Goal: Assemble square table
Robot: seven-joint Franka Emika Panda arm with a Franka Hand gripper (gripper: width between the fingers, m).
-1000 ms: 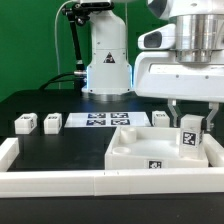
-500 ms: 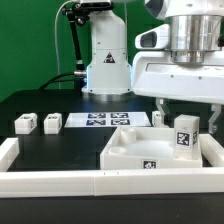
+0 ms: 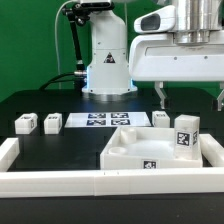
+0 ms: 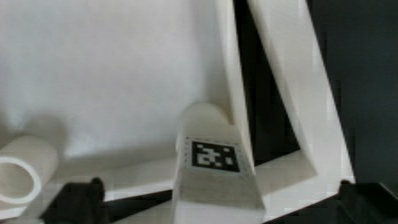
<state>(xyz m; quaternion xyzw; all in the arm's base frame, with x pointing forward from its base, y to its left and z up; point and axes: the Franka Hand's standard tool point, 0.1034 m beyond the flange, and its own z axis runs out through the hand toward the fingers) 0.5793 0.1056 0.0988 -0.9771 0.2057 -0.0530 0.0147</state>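
The square table's slab lies rim up at the exterior view's right, close to the front wall. One leg block stands upright in its right corner. My gripper hangs open and empty above that leg, fingers clear of it. In the wrist view the leg stands between my dark fingertips, on the slab. Two leg blocks lie at the left. Another leg block lies behind the slab.
The marker board lies flat in the middle, before the robot base. A long low white barrier wall runs along the front and up the left side. A round socket shows on the slab.
My gripper has risen straight up from around the upright leg block. The leg stays standing in the slab's corner. The slab and its leg slid slightly left.
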